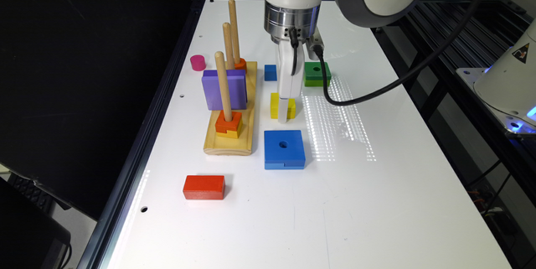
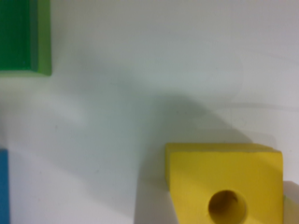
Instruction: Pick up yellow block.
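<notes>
Hanging straight down from the white arm, the gripper (image 1: 285,114) sits at the small bright yellow wooden square block (image 1: 276,104), its white body covering the block's side toward the exterior view's right; the claw is spread open. The wrist view shows the yellow block (image 2: 224,184) close up, with its round centre hole, lying flat on the white table (image 1: 377,202). The block lies near the middle of the table, between the large blue square block with a hole (image 1: 284,149) and the small blue cube (image 1: 270,72). A green square block with a hole (image 1: 317,73) lies beside the cube. A wooden peg board (image 1: 247,135) stands alongside, carrying a purple square block (image 1: 224,89) and an orange block interlocked with a yellow piece (image 1: 228,125). A red rectangular block (image 1: 204,187) lies nearer the table's front edge, and a pink cylinder (image 1: 197,62) sits by the edge at the exterior view's left.
</notes>
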